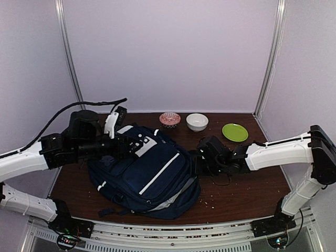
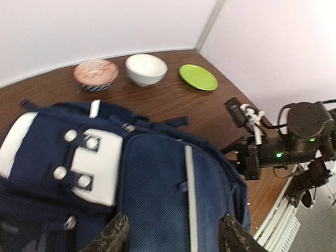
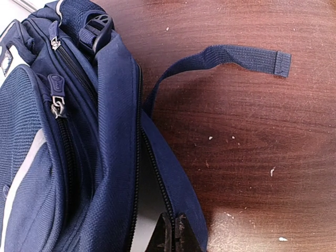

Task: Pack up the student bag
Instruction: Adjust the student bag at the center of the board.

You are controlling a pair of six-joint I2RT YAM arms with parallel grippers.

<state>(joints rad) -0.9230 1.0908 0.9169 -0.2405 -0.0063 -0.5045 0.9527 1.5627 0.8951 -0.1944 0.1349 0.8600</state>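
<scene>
Roughly centred on the dark brown wooden bench [image 1: 241,189], the large navy-blue fabric backpack [image 1: 147,173] lies flat with its white-patched, white-striped front facing up. The left gripper [image 2: 173,239] hangs just above that front panel, its 2 fingers [image 2: 113,236] spread wide with only bag fabric showing between them. The right gripper [image 3: 173,236] sits at the backpack's right side beside a zip line, fingers pressed together; whether any fabric is caught there cannot be told. A loose navy webbing strap [image 3: 236,55] trails onto the wood. Along the far edge stand a pink patterned bowl [image 1: 169,119], a white bowl [image 1: 197,122] and a flat green plate [image 1: 234,132].
</scene>
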